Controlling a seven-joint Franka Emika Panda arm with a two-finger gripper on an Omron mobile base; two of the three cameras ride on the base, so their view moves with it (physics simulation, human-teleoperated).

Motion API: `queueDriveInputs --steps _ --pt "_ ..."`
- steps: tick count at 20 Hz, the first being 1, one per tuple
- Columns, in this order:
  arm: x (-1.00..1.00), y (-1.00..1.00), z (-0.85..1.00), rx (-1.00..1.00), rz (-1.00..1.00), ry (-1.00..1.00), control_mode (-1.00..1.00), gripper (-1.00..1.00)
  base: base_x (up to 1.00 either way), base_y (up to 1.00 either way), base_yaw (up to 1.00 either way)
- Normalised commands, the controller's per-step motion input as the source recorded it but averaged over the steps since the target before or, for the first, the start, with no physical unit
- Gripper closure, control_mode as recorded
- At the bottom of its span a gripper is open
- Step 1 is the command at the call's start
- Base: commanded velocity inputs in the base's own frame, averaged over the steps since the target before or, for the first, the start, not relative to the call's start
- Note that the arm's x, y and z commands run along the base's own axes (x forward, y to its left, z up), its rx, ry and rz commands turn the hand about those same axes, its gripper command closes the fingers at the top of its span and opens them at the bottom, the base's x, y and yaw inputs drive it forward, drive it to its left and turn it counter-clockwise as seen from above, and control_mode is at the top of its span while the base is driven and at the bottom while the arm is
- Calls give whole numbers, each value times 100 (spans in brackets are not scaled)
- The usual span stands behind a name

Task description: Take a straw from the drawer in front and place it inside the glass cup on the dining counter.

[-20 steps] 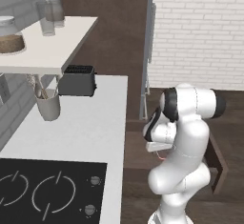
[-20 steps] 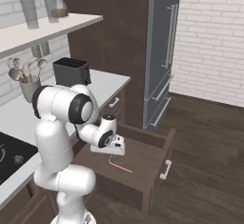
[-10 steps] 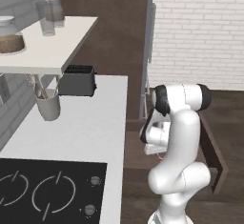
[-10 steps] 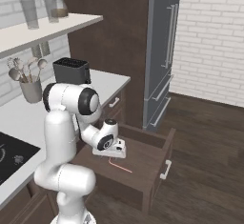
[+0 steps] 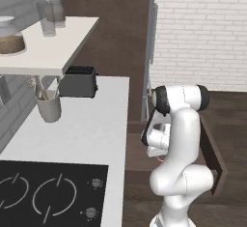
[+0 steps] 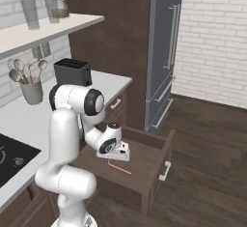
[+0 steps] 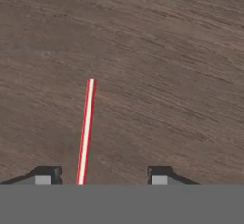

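Hand view shows our two-finger gripper (image 7: 101, 175) spread astride the thin red-pink straw (image 7: 86, 130) lying flat on the dark-brown wooden drawer (image 7: 167, 51) floor — off-centre toward one finger, so we judge closing jaws may roll it away

Red-pink straw (image 7: 86, 132) on dark-brown wood-grained drawer (image 7: 167, 75) floor

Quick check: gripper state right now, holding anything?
Gripper: open, fingers apart on either side of the straw, which lies flat on the drawer floor; not gripped yet.
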Motion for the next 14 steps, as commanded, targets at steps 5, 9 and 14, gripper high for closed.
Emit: queueDriveInputs --steps 5,9,14 --pt "0 0 -16 0 0 0 -100 100 0 0 0" --pt "0 -4 -7 0 0 0 -100 100 0 0 0" --pt "0 -3 -1 0 0 0 -100 100 0 0 0"
